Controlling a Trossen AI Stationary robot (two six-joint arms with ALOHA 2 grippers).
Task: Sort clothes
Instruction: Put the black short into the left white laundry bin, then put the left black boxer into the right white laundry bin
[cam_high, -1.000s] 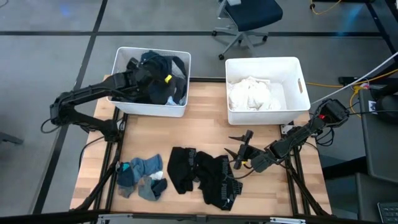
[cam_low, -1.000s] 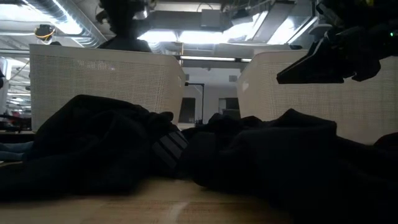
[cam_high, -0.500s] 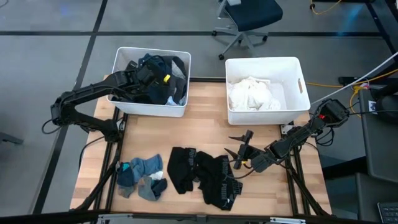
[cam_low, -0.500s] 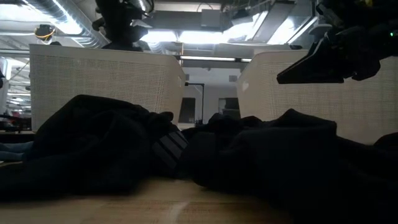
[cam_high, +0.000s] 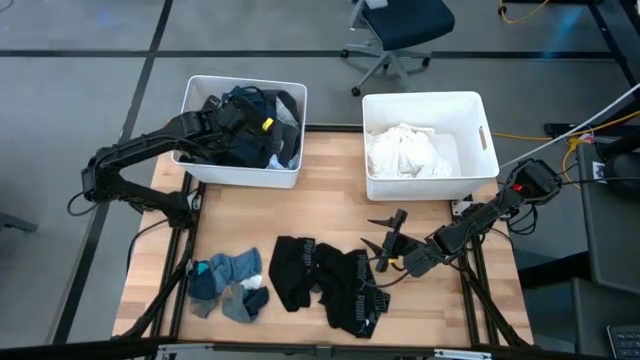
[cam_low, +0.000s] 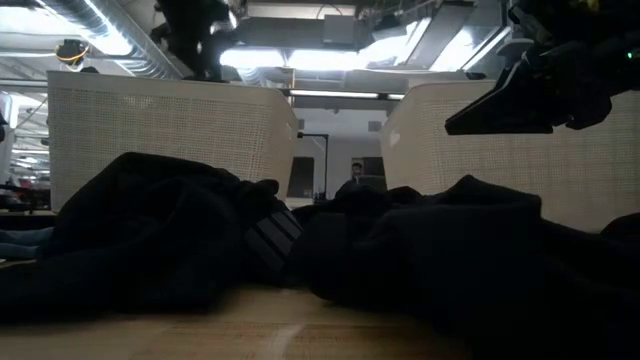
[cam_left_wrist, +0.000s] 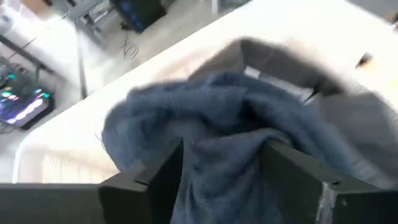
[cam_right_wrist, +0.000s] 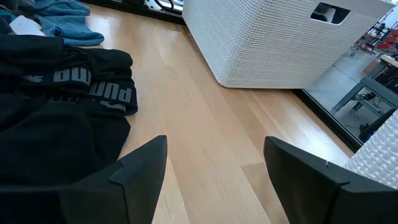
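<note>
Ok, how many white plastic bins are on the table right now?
2. The left white rectangular plastic bin sits at the table's far left and holds dark clothes; the right white rectangular plastic bin sits at the far right and holds white clothes.

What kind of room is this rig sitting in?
Probably a robotics lab or workshop: bare grey floor with an office chair beyond the table, cables trailing off the right side, and exposed ceiling ducts with strip lights in the low view.

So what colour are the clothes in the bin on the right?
White clothes, in the white plastic bin; the high view shows it best.
</note>
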